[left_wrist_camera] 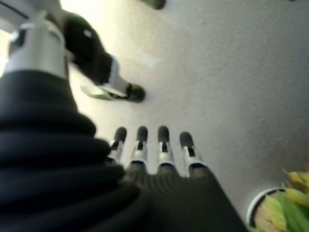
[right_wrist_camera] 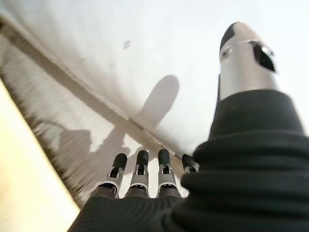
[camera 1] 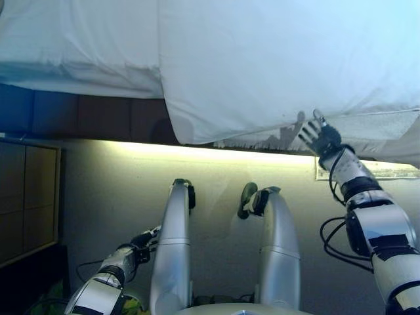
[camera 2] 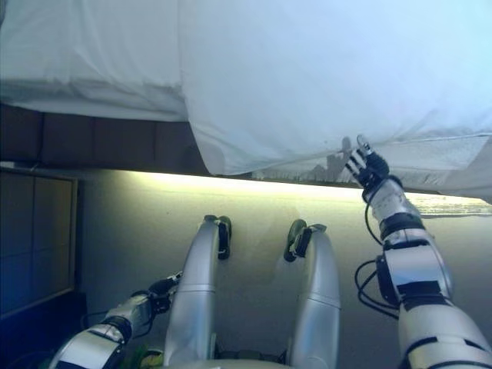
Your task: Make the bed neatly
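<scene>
Bed (camera 1: 98, 121) runs across the far side of the room, dark base visible at left with a lit strip under it. White duvet (camera 1: 275, 59) covers most of the top and hangs over the near edge in the middle and right. Its left edge runs as a line down the bed, and beyond it on the left lies a separate white layer, the sheet (camera 1: 72, 46), with folds along the near edge. So the cover looks spread but not squared: the hanging corner sags lower at centre-left than the rest, and the left part of the bed is not under the duvet.

Right hand (camera 1: 319, 136) is raised to the duvet's hanging hem at right, fingers (right_wrist_camera: 140, 166) straight and relaxed, thumb apart, grasping nothing; the tips are just beside the hem, and I cannot tell if they touch it. Left hand (camera 1: 142, 241) hangs low at near left over the floor, well apart from the bed, fingers (left_wrist_camera: 162, 145) released and empty. A pot of yellow-green plant (left_wrist_camera: 280, 208) sits on the floor near it.

Judgement: roughly mid-task. Duvet is on the bed; what is left is to take the hem, pull it level, cover the left side, and smooth the wrinkles. No pillows in view.
</scene>
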Controlling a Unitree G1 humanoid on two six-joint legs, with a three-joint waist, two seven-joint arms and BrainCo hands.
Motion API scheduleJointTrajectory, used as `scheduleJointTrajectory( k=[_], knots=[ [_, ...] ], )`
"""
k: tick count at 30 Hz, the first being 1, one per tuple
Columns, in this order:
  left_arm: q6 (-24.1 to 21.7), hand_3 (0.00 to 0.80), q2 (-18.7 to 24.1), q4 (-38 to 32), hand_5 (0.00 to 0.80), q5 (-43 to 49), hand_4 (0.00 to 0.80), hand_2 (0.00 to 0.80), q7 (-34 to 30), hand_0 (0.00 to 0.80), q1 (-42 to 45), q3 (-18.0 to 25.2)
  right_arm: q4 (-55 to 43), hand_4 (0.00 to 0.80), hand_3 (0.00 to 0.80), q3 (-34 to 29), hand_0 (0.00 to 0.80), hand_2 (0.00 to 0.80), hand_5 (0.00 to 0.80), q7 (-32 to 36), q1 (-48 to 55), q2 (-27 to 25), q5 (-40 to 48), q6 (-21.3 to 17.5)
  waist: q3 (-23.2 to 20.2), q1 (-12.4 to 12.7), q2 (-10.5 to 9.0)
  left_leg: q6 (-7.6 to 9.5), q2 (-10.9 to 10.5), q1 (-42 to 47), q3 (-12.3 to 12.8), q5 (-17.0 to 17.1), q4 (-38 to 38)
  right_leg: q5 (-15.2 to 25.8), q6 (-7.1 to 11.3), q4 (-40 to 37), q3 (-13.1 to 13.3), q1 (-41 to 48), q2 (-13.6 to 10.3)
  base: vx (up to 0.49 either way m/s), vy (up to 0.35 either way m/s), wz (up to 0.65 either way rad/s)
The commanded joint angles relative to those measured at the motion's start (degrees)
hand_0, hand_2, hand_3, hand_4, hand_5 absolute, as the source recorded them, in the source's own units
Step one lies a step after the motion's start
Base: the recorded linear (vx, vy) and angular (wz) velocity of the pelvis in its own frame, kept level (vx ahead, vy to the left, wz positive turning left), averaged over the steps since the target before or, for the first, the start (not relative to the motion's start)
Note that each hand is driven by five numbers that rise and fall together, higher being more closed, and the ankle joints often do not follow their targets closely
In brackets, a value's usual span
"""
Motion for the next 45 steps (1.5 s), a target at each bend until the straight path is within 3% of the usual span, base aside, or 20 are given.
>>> scheduleJointTrajectory(
  k=[1, 11, 18, 19, 20, 27, 35, 45],
  knots=[
    [-1.7, 0.0, 0.1, 1.5, 0.0, -3.5, 0.0, 0.0, -1.1, 0.0, 5.1, -3.4, -1.7, 0.0, 0.0, 0.1, 0.0, 0.0, 0.0, -0.2, -0.3, -4.4, 2.0, -0.8, -1.5, 1.5, 0.76, 6.99, -2.3, -0.2, 4.1, 1.3, -4.2, -0.7, -2.2, -0.3, 1.9, 1.3, -0.2, 0.0, 0.0, 0.0],
    [-3.1, 0.0, 2.1, 0.8, 0.0, -1.6, 0.0, 0.0, -2.8, 0.0, 10.0, -2.6, -4.0, 0.0, 0.0, 0.2, 0.0, 0.0, 0.0, -0.5, -5.1, -9.4, 0.6, -0.8, -0.8, 2.6, 0.26, 6.84, -1.8, -1.0, 3.2, 1.3, 0.3, -1.2, -2.55, 3.0, 0.4, 2.0, -1.0, 0.053, -0.014, 0.03],
    [-5.3, 0.0, 2.6, 1.2, 0.0, 0.1, 0.0, 0.0, -4.1, 0.0, 12.4, -2.8, -5.0, 0.0, 0.0, -0.2, 0.0, 0.0, 0.0, 3.0, -3.7, -9.9, -1.4, 0.6, -1.3, 3.0, -0.83, 6.6, -1.1, 2.1, 2.8, 1.6, 0.5, -0.5, -2.12, 2.0, -0.4, 5.8, -1.1, 0.049, -0.01, 0.01],
    [-5.8, 0.0, 2.4, 1.0, 0.0, 0.3, 0.0, 0.0, -3.8, 0.0, 13.0, -2.9, -6.0, 0.511, 0.511, -0.2, 0.511, 0.511, 0.511, 4.3, -2.8, -9.7, -1.4, -0.7, -1.5, 2.9, -1.03, 6.56, -1.0, 2.9, 2.9, 1.7, 0.3, -0.1, -1.9, 1.6, -0.5, 6.7, -1.1, 0.052, -0.003, 0.0],
    [-6.2, 0.0, 2.3, 0.7, 0.0, 0.5, 0.0, 0.0, -3.5, 0.0, 13.5, -3.0, -7.5, 0.8, 0.8, -0.4, 0.8, 0.8, 0.8, 6.1, -2.0, -9.5, -0.8, -1.3, -1.8, 2.8, -1.23, 6.48, -0.8, 4.0, 2.9, 1.7, 0.0, 0.1, -1.6, 1.2, -0.6, 7.7, -1.1, 0.073, -0.001, -0.05],
    [-5.3, 0.0, 2.3, 0.6, 0.0, 1.1, 0.0, 0.0, -2.8, 0.0, 14.9, -2.7, -9.0, 0.8, 0.8, -3.0, 0.8, 0.8, 0.8, 10.5, 3.0, -7.5, -3.1, 0.1, -4.0, 2.4, -1.67, 5.86, -0.7, 12.1, 3.2, 2.9, -5.2, 1.1, -0.2, -3.7, -0.1, 14.9, -1.1, 0.081, 0.023, -0.06],
    [-5.6, 0.0, 1.9, 1.4, 0.0, 1.5, 0.0, 0.0, -2.3, 0.0, 16.1, -1.9, -8.1, 0.8, 0.8, -3.5, 0.8, 0.8, 0.8, 10.8, 3.4, -7.7, -4.0, -0.7, -6.8, 3.0, -2.01, 4.51, -0.9, 22.4, 3.2, 5.2, -17.1, 2.2, 0.33, -13.4, 0.0, 24.7, -1.0, 0.047, 0.009, 0.06],
    [-6.5, 0.0, 3.1, 0.5, 0.0, 1.1, 0.0, 0.0, -0.9, 0.0, 15.7, -0.2, -7.7, 0.8, 0.8, -3.5, 0.8, 0.8, 0.8, 10.2, 3.2, -9.1, -4.0, -1.0, -7.6, 3.3, -1.53, 3.72, -1.2, 29.0, 3.2, 7.1, -23.8, 3.3, 0.89, -19.6, -0.3, 31.9, -1.0, 0.026, 0.005, 0.02]
  ],
)
